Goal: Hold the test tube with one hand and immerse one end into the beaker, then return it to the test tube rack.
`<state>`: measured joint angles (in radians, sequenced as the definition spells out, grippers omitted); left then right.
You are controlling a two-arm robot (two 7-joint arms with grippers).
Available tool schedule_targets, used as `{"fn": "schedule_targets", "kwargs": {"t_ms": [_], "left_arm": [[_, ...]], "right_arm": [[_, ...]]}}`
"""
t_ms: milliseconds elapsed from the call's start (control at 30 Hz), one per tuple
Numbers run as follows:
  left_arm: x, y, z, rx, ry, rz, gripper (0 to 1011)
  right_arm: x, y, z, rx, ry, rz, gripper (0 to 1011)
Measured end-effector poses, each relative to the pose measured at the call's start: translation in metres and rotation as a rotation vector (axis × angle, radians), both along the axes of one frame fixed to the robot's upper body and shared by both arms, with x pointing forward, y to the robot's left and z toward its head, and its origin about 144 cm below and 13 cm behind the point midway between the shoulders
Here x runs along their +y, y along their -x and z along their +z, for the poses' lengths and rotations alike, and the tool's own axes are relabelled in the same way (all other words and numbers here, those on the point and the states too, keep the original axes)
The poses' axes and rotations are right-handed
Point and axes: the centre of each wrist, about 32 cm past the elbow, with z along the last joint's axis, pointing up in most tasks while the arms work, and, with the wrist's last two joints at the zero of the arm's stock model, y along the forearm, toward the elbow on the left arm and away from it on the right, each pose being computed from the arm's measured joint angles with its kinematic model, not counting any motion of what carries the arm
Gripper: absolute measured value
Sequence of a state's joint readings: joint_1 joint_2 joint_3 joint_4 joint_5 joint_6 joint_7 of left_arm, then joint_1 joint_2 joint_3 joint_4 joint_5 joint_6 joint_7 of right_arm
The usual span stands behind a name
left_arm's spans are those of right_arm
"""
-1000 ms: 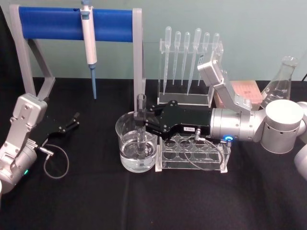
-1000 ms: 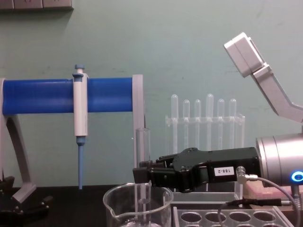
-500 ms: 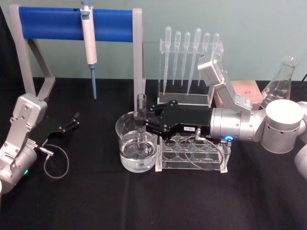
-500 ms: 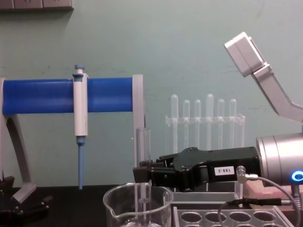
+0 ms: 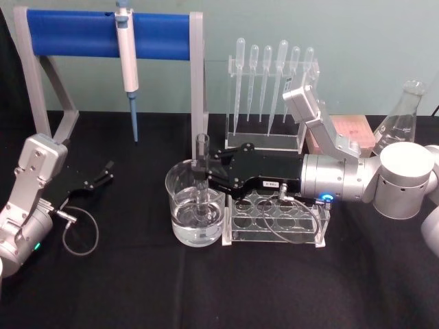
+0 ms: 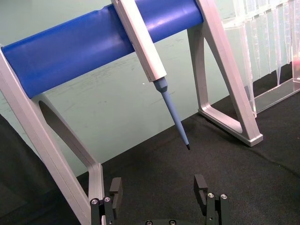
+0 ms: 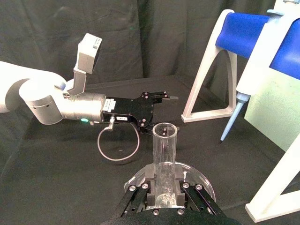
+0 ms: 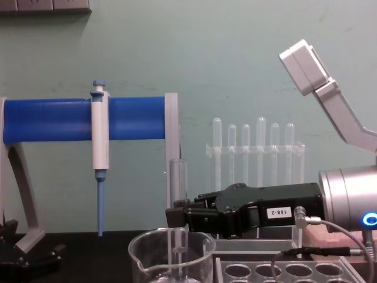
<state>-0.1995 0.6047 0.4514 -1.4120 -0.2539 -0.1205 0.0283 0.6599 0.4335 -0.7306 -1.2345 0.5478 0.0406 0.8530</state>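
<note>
We note black right gripper (image 5: 201, 175) pinching clear glass test tube (image 5: 202, 147) upright in wide glass beaker (image 5: 177, 200). Left gripper (image 5: 105, 173) parked at left, fingers apart, empty.

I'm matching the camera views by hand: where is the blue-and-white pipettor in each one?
Head view: pipettor hanging upper left, tip down.
Chest view: upright, left of centre.
Left wrist view: slanted, close ahead.
Right wrist view: off beyond the test tube, slanted.
Shared landmark: the blue bar it hangs on.

Clear test tube (image 5: 202, 151) upright, lower end in beaker (image 5: 177, 205) — glass, part-filled
</note>
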Motion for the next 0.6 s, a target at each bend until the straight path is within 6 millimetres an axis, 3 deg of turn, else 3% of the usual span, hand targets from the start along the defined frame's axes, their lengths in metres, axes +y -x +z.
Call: {"fn": "schedule_targets", "kwargs": {"t_ms": [600], "left_arm": [[0.0000, 0.0000, 0.0000, 0.000, 0.000, 0.000, 1000]], "right_arm": [[0.0000, 0.0000, 0.0000, 0.000, 0.000, 0.000, 225]]}}
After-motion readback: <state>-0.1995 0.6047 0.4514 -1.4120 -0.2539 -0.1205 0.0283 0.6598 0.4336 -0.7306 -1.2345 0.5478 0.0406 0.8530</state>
